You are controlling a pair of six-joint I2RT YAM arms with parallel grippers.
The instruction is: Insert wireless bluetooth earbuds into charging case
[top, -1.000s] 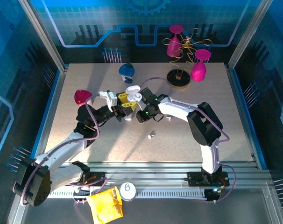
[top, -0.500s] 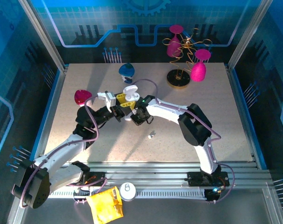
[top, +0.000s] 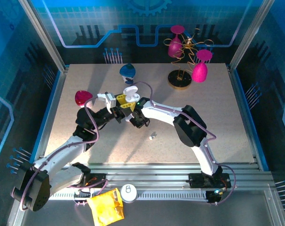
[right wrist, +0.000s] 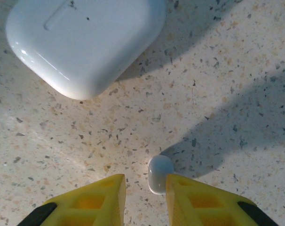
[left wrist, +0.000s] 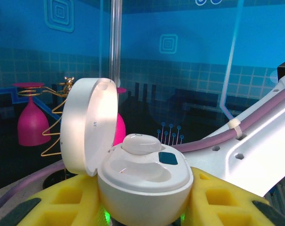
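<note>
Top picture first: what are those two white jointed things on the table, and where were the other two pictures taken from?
They are robot arms, a left arm and a right arm, bolted at the near edge of the table, each ending in a two-finger gripper. The top picture comes from a fixed camera above them; the other two come from small cameras on the wrists. The left gripper holds an open case, lid up, with one earbud seated inside. The right gripper points down at the table, jaws open either side of a loose earbud, not yet pinching it. A white box, perhaps another case, lies nearby. Pink glasses on a gold stand are at the back.
</note>
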